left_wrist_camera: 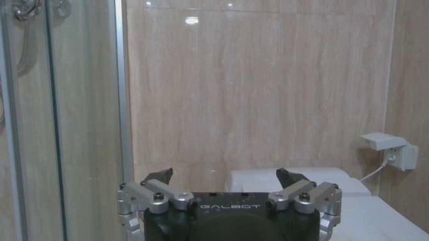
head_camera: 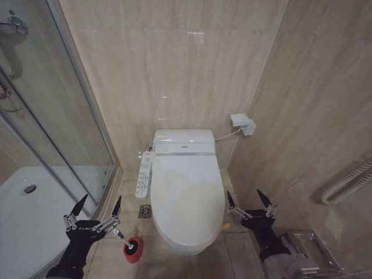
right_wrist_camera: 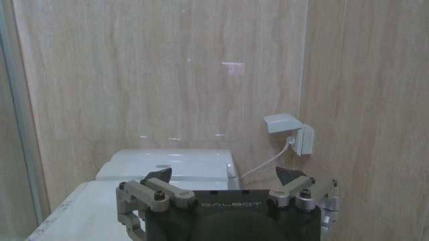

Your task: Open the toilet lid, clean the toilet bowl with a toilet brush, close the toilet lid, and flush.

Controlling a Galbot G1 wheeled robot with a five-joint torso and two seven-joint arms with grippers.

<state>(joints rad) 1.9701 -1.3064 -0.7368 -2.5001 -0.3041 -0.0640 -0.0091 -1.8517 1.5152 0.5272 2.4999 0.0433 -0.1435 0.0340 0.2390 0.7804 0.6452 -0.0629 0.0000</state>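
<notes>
White and shiny, the one toilet lid (head_camera: 187,197) lies shut, between two grippers. Left gripper (head_camera: 97,208) and right gripper (head_camera: 247,201) each spread wide, holding nothing. One toilet brush (head_camera: 130,244) stands on the floor near the left gripper.

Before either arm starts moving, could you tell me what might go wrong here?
The toilet lid is closed and glossy, so an open hand may slip off its edge. The toilet brush sits in its red holder close beside the left hand, so a careless sweep could tip it. The right hand hangs near the tiled wall.
</notes>
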